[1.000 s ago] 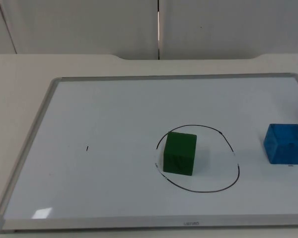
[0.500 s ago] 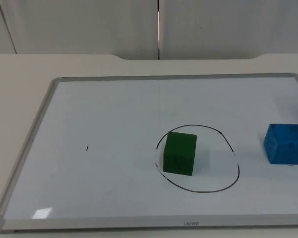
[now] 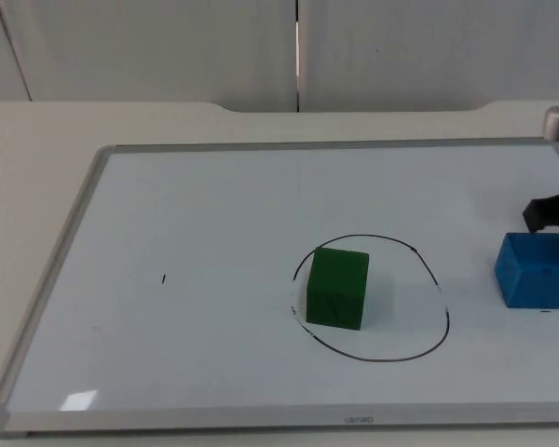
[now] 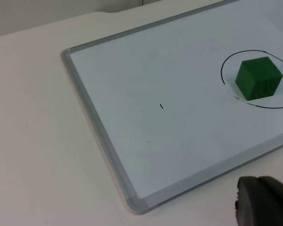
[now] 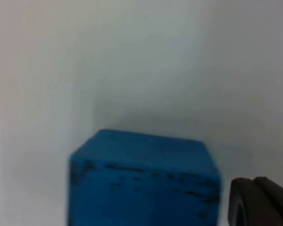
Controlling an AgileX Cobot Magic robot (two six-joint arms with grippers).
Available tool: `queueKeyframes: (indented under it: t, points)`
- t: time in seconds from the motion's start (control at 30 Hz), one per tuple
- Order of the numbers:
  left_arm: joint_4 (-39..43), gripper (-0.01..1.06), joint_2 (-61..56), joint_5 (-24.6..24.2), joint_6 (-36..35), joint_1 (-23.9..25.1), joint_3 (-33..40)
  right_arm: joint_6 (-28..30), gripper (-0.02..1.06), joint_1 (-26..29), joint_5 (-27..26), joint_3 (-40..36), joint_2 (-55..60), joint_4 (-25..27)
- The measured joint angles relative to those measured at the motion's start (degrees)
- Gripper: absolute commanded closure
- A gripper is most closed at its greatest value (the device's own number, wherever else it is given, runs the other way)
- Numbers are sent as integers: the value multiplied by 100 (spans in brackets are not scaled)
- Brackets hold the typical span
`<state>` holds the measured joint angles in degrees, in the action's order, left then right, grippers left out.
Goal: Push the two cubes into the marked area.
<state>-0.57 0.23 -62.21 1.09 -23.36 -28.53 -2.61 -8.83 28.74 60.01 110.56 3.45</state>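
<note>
Reaching further in from the table's edge, the right gripper (image 3: 552, 216), fingers shut, sits just behind the blue cube (image 3: 537, 270), apparently to shove it toward the drawn circle (image 3: 443, 307) holding the green cube (image 3: 337, 288); the left arm waits.

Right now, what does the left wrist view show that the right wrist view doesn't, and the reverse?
Left wrist view alone: the green cube sitting inside the drawn circle, the whiteboard's grey frame, a small pen mark and the bare table beside the board. Right wrist view alone: the blue cube, close up, with dark scuffs on its near face. Shared: the white board surface, and a black fingertip of that arm's own gripper at the edge.
</note>
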Motion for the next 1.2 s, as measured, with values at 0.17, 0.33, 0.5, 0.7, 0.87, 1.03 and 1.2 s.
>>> queueKeyframes:
  t: [0.17, 0.33, 0.5, 0.7, 0.87, 1.03, 1.2]
  points:
    - [0, 105, 0, 0, 0, 0, 0, -41, 105, -87, -26, 0, 0, 67]
    - [0, 105, 0, 0, 0, 0, 0, -41, 105, -87, -26, 0, 0, 202]
    - [0, 105, 0, 0, 0, 0, 0, -45, 105, -124, -36, 0, 0, 345]
    - [0, 105, 0, 0, 0, 0, 0, -57, 105, -249, -48, 0, 0, 518]
    - [0, 105, 0, 0, 0, 0, 0, -57, 105, -329, -48, 0, 0, 559]
    - [0, 105, 0, 0, 0, 0, 0, -57, 105, -365, -48, 0, 0, 598]
    - [0, 105, 0, 0, 0, 0, 0, -57, 105, -377, 3, 0, 0, 607]
